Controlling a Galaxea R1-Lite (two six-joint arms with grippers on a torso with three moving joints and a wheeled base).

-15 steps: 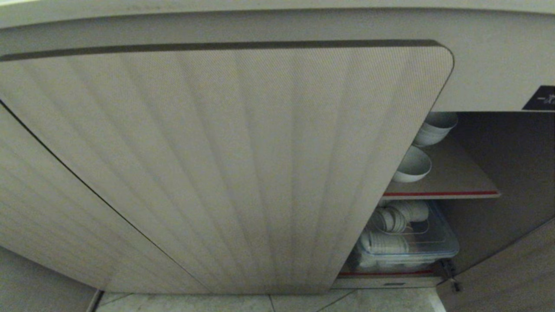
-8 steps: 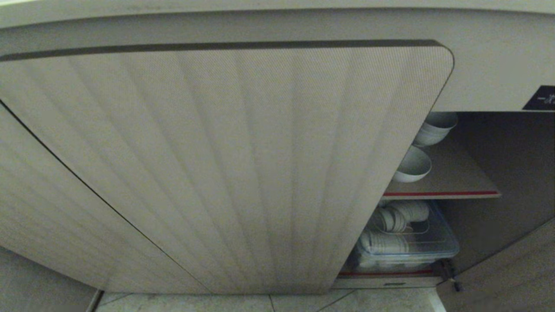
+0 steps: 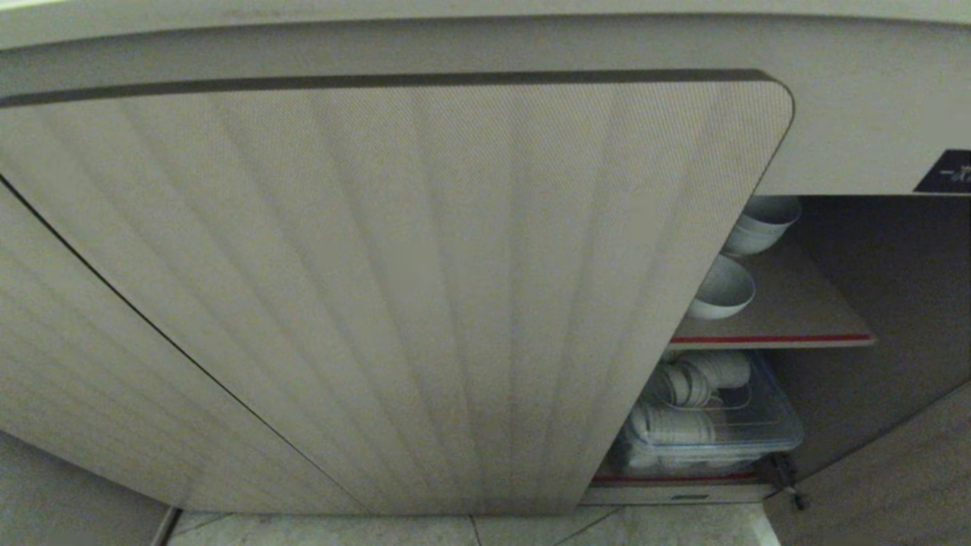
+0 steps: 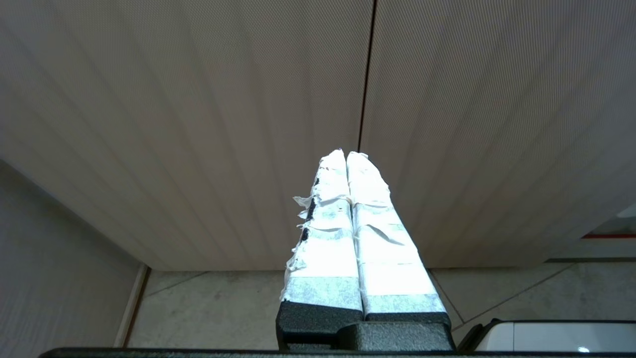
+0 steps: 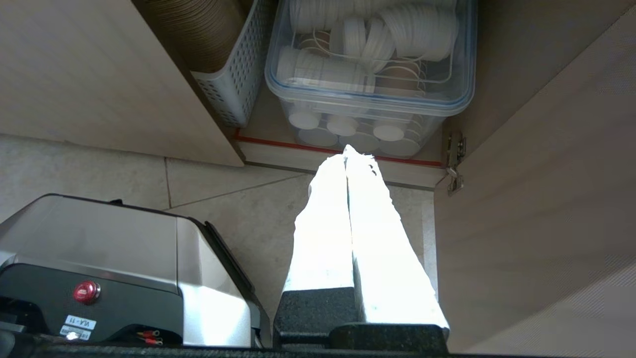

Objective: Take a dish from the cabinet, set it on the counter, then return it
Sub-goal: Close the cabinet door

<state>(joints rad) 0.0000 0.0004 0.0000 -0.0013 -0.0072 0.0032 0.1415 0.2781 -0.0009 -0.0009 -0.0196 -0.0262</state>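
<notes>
The head view is filled mostly by a closed ribbed door of the cabinet; to its right the cabinet is seen open. On the upper, red-edged shelf the dish, a small white bowl, sits upright near the front edge, partly hidden by the closed door's edge. Just behind it a stack of similar white bowls is seen. A small black label is fixed above the opening, at the frame's right edge. Under the shelf a clear plastic storage box holds white round lids or cups lying on their sides (which of the two cannot be told). Neither arm is seen in the head view.

In the right wrist view the right gripper is seen low, over the tiled floor in front of the cabinet's bottom compartment, its white-taped fingers pressed together with nothing between them. The storage box lies just ahead of the tips, a white perforated basket stands beside it, and the open door with its metal hinge is seen to one side. Part of the robot's base with a red button is also shown.

The left gripper is parked in front of the seam between two closed ribbed doors, its taped fingers together and empty.
</notes>
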